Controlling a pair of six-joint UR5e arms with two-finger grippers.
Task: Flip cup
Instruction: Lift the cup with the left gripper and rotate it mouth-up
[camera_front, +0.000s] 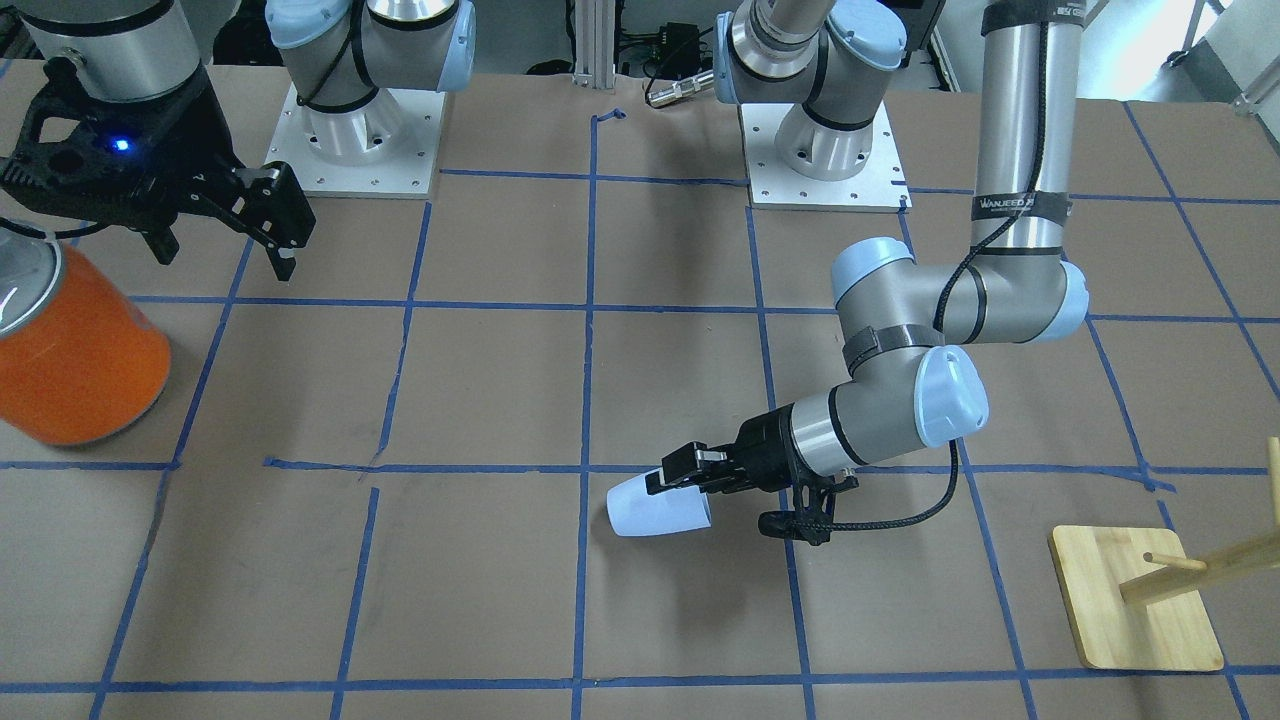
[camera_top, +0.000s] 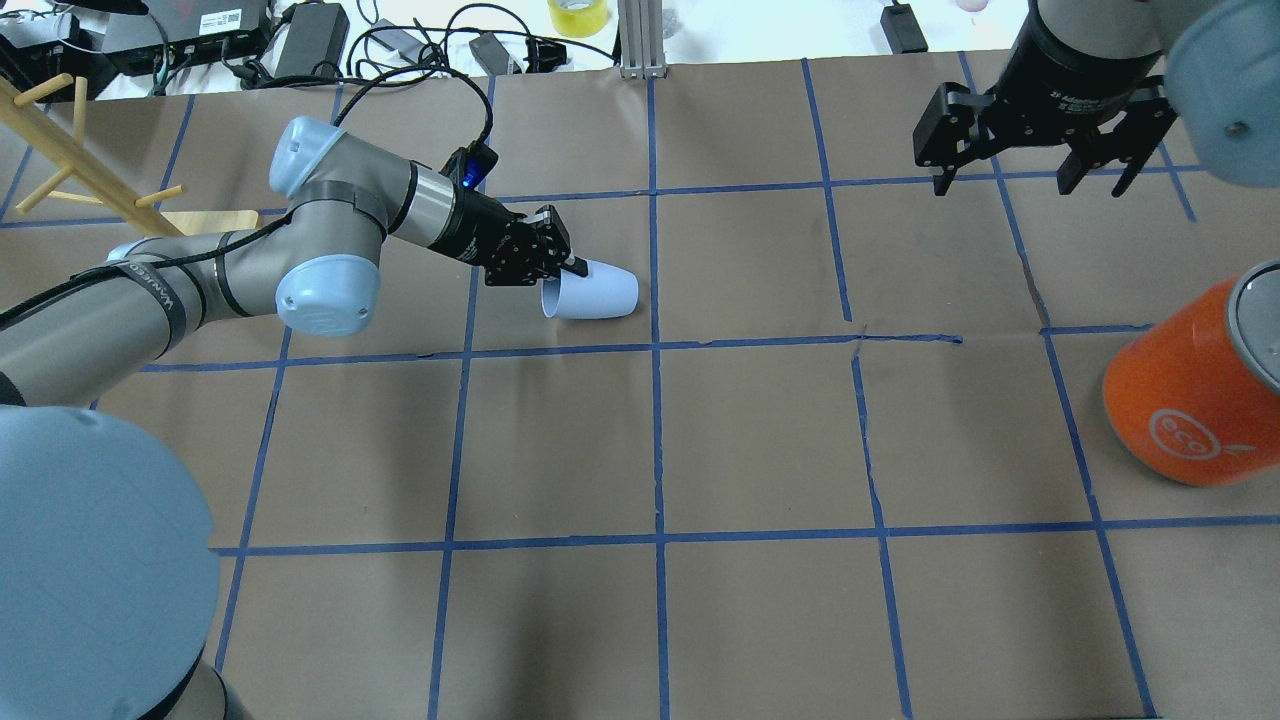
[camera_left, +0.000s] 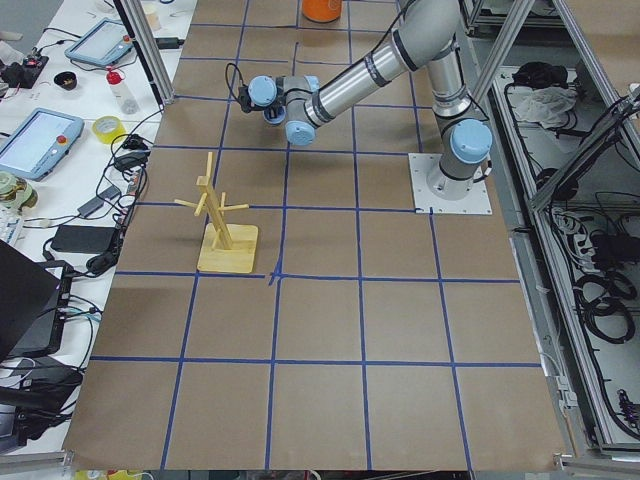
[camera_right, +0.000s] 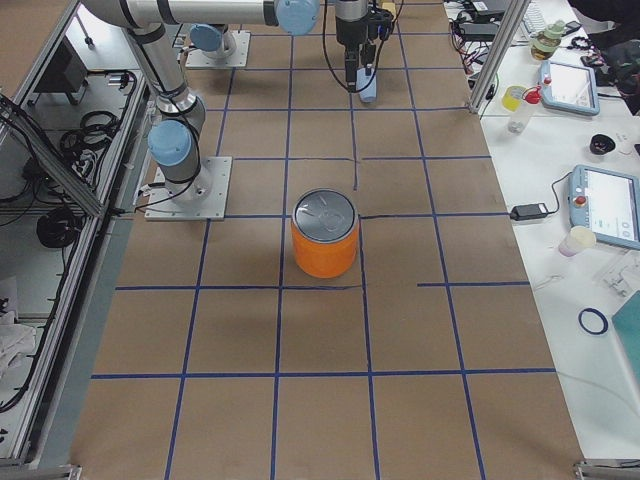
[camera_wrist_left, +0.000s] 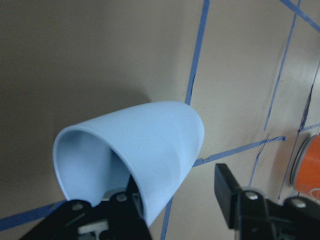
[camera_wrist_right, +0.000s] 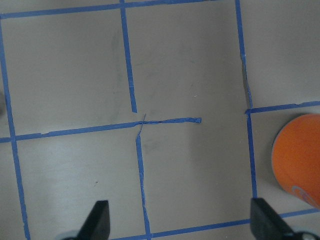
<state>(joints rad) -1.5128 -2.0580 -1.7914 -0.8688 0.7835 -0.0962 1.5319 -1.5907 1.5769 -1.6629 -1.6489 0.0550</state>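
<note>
The pale blue cup (camera_top: 595, 292) lies on its side on the brown paper, its rim toward my left gripper (camera_top: 565, 270). In the left wrist view the cup (camera_wrist_left: 150, 145) fills the centre; one finger sits inside the rim, while the other finger (camera_wrist_left: 227, 182) stands well clear of the outer wall, so the jaws are open around the wall. From the front the cup (camera_front: 655, 508) shows its base pointing away from the left gripper (camera_front: 680, 470). My right gripper (camera_top: 1030, 185) hangs open and empty, far off to the side, above the table.
A large orange can (camera_top: 1195, 400) with a silver top stands near the right gripper, also the orange can (camera_front: 75, 350) from the front. A wooden peg rack (camera_front: 1135, 595) stands on its square base beside the left arm. Blue tape lines grid the table.
</note>
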